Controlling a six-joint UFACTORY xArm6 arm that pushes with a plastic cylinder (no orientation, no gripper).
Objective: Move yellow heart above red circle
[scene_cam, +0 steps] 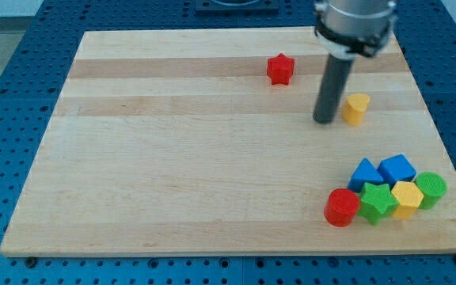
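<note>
At the view's bottom right, nearest the camera, a cluster of blocks sits on the wooden counter. A red circle lies at the cluster's left end, closest to the bottom edge. Just to its right stands a green star, touching or nearly touching it, and next to that a yellow hexagon-like block. A green round block closes the row on the view's right. Behind this row sit two blue blocks: a blue triangle-like one on the left and a blue cube-like one beside it, both pressed close to the row in front.

Farther up the counter, well apart from the cluster, the yellow heart stands alone near the right side. It lies above the red circle in the view, though a little to the right of it. My tip rests on the counter just to the left of the yellow heart, with a thin gap between them as far as I can tell. The rod has no fingers, so nothing is clamped.

Farthest away, toward the view's top, a red star sits alone, up and to the left of my tip.
</note>
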